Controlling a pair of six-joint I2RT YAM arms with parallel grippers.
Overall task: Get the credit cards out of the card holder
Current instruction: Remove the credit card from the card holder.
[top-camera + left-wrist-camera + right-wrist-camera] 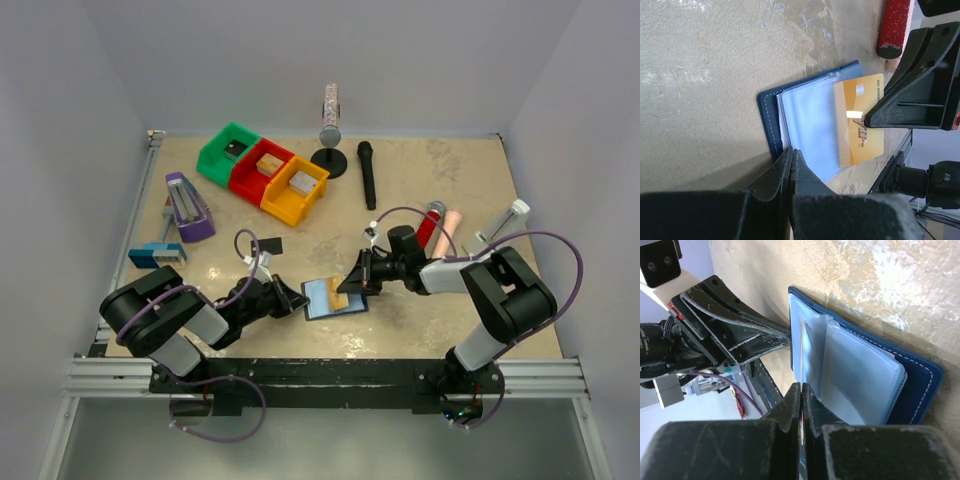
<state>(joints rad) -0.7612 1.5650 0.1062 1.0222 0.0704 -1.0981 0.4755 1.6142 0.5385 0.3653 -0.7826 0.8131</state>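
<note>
The dark blue card holder (322, 305) lies open on the table, its pale blue pockets (810, 125) facing up. A tan-gold credit card (860, 135) sticks most of the way out of a pocket. My right gripper (801, 390) is shut on this card, which shows edge-on between the fingers (812, 405). From the top, the right gripper (352, 283) sits at the holder's right side. My left gripper (791, 152) is shut, its tips pressed on the holder's left edge (306, 298). A small black card (270, 244) lies flat on the table farther back.
Green (215, 160), red (246, 180) and yellow (283, 205) bins with small blocks stand at the back left. A purple stapler-like block (187, 208) and a blue-grey block (157, 255) sit at the left. A black microphone (367, 175), a red glitter tube (430, 225) and a stand (331, 130) lie behind.
</note>
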